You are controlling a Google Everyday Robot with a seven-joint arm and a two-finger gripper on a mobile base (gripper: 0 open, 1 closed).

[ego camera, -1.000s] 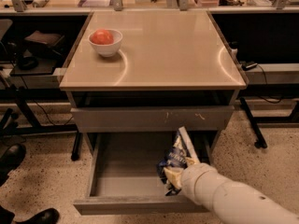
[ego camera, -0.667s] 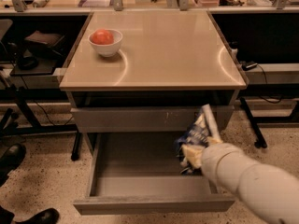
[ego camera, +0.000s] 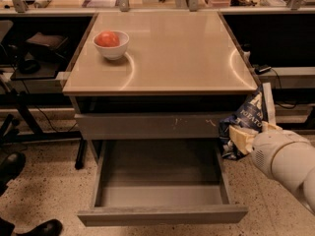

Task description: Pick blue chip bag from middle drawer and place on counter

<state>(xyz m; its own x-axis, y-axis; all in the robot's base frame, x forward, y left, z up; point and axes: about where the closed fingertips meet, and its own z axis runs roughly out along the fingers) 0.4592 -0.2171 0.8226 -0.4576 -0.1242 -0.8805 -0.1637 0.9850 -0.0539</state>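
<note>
The blue chip bag (ego camera: 244, 120) is a crinkled dark-blue foil bag with white lettering, held in the air at the right, beside the cabinet's front right corner and just below the counter's edge. My gripper (ego camera: 247, 135) is shut on the bag, its pale fingers (ego camera: 241, 137) pressed on the lower half. My white arm comes in from the lower right. The middle drawer (ego camera: 160, 213) is pulled out wide and its grey inside is bare. The beige counter (ego camera: 172, 53) lies above and to the left of the bag.
A white bowl (ego camera: 111, 45) with a red fruit stands at the counter's back left. A grey front panel with pale scuffs (ego camera: 147, 126) sits above the open drawer. Dark desks with cables flank the cabinet. A black shoe (ego camera: 12, 163) is at the left floor.
My gripper has lifted the blue chip bag up out of the drawer and carried it to the right, from inside the drawer to beside the cabinet's right corner.
</note>
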